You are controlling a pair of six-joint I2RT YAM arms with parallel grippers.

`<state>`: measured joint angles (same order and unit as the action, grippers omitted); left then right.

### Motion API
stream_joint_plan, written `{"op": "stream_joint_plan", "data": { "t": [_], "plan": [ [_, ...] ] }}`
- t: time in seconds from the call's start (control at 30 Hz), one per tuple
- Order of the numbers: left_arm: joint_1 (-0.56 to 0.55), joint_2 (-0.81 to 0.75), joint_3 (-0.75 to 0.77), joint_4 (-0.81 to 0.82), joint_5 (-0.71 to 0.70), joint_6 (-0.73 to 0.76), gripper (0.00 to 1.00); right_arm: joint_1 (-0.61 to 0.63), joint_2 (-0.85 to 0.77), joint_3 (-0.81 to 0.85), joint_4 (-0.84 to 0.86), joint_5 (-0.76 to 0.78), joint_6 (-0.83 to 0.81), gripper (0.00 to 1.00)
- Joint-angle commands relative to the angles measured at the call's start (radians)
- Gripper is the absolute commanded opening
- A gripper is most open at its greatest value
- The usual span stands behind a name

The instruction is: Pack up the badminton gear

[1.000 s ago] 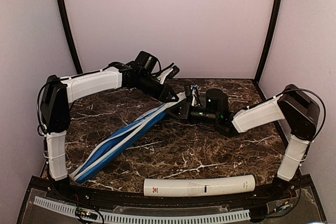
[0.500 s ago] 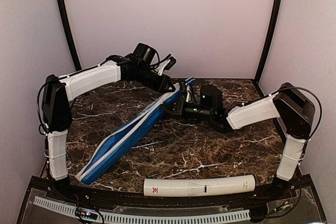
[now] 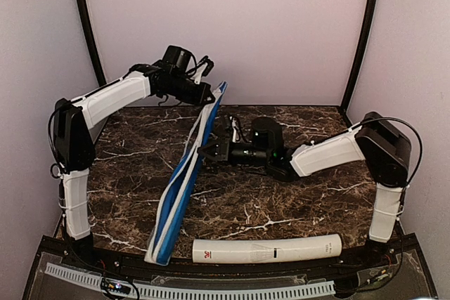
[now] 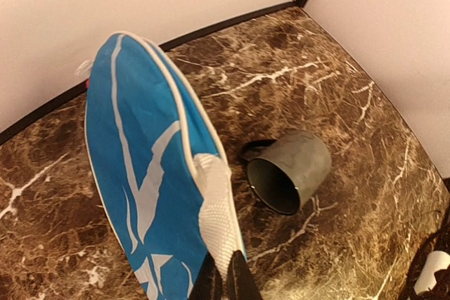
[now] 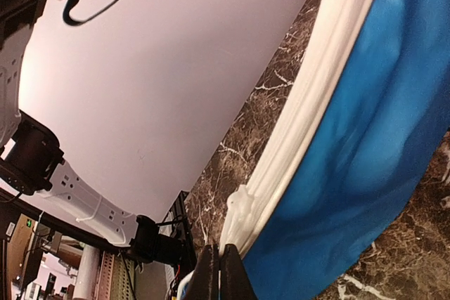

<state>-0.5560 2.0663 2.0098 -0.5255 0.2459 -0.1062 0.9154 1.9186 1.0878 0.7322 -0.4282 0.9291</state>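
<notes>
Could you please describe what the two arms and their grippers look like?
The left arm and right arm have white link shells, bulky black joints and thin black cables. The left gripper and right gripper are black, tapering to slim tips.

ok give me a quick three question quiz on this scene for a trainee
1. True or false: the blue zip bag lies flat on the table.
2. Which gripper holds the bag's raised far end? A) left gripper B) right gripper
3. Fill in: the white tube lies along the table's ____ edge.
Key: 1 false, one end is held high; 2 A; 3 near.
</notes>
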Motion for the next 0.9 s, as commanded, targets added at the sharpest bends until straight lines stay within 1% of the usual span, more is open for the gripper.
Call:
{"op": "stream_joint_plan", "data": {
  "t": [0.0,0.33,0.57,0.73,0.87],
  "plan": [
    [0.080,-0.017,0.045,0.092,-0.107,-0.009,0.00,0.052,0.013,0.049,-0.019,-0.112,-0.011,0.00],
    [0.244,-0.017,0.027,0.069,-0.173,-0.008,0.00,0.088,-0.037,0.058,-0.276,-0.182,-0.123,0.00],
    [0.319,-0.018,0.024,0.074,-0.214,0.019,0.00,0.125,-0.058,0.058,-0.427,-0.226,-0.201,0.00],
    [0.377,-0.017,0.026,0.076,-0.219,0.026,0.00,0.163,-0.100,0.040,-0.606,-0.237,-0.294,0.00],
    [0.406,-0.017,0.024,0.067,-0.221,0.036,0.00,0.192,-0.123,0.010,-0.706,-0.267,-0.327,0.00]
  ]
}}
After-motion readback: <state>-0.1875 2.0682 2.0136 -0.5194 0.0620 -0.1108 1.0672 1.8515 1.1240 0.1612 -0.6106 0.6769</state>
